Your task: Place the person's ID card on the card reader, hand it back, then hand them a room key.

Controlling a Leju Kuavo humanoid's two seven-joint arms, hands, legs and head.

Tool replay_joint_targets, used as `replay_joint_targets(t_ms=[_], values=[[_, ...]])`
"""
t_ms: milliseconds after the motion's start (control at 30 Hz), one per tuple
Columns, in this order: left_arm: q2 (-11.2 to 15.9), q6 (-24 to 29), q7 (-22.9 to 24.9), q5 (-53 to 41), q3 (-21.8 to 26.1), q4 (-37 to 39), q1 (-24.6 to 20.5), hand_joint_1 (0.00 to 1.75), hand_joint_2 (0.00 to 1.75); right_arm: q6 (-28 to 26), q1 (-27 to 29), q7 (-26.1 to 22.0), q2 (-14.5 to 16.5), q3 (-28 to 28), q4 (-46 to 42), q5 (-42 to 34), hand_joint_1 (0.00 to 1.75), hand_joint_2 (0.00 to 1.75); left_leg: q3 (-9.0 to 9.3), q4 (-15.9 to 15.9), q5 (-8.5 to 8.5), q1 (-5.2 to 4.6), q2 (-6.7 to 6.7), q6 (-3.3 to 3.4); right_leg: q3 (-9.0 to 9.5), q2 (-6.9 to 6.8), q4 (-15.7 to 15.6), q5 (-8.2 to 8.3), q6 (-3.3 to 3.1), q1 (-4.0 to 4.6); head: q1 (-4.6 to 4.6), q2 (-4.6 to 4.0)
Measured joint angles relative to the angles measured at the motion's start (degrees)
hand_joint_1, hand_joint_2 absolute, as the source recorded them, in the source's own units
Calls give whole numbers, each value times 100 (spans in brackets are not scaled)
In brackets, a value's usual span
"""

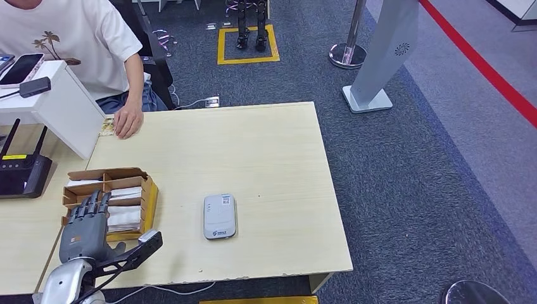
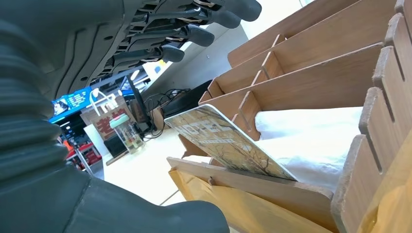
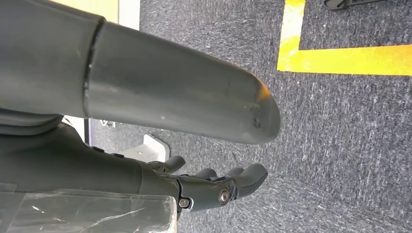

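Over card box, left hand open.

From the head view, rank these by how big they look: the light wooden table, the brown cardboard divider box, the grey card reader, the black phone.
1. Light wooden table, by far.
2. Brown cardboard divider box, partly hidden by the left robot hand.
3. Grey card reader and black phone: look alike; the phone lies farther off, cut by the edge, so unranked.

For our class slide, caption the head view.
Left hand hovers open over the key box; card reader lies bare; person's hand covers a card.
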Motion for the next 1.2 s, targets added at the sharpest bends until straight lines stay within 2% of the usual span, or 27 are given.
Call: replay_joint_targets(t_ms=[33, 67, 133, 167, 200, 1200], values=[[1, -6, 2, -1, 0, 0, 0, 12, 175, 2, 0, 2, 0, 0, 0, 0, 0, 0, 0, 0, 0, 0, 0, 0, 0, 0, 0, 0, 0, 0, -1, 0], [1, -11, 3, 0, 0, 0, 0, 42, 175, 3, 0, 2, 0, 0, 0, 0, 0, 0, 0, 0, 0, 0, 0, 0, 0, 0, 0, 0, 0, 0, -1, 0], [1, -20, 3, 0, 0, 0, 0, 126, 175, 4, 0, 2, 0, 0, 0, 0, 0, 0, 0, 0, 0, 0, 0, 0, 0, 0, 0, 0, 0, 0, -2, 0], [1, -21, 3, 0, 0, 0, 0, 160, 175, 4, 0, 2, 0, 0, 0, 0, 0, 0, 0, 0, 0, 0, 0, 0, 0, 0, 0, 0, 0, 0, -2, 0], [1, -22, 3, 0, 0, 0, 0, 174, 175, 4, 0, 2, 0, 0, 0, 0, 0, 0, 0, 0, 0, 0, 0, 0, 0, 0, 0, 0, 0, 0, -2, 0], [64, -81, 103, 0, -72, 0, 6, 175, 175, 2, 0, 2, 6, 0, 0, 2, 0, 0, 0, 0, 0, 0, 0, 0, 0, 0, 0, 0, 0, 0, -1, 0]])
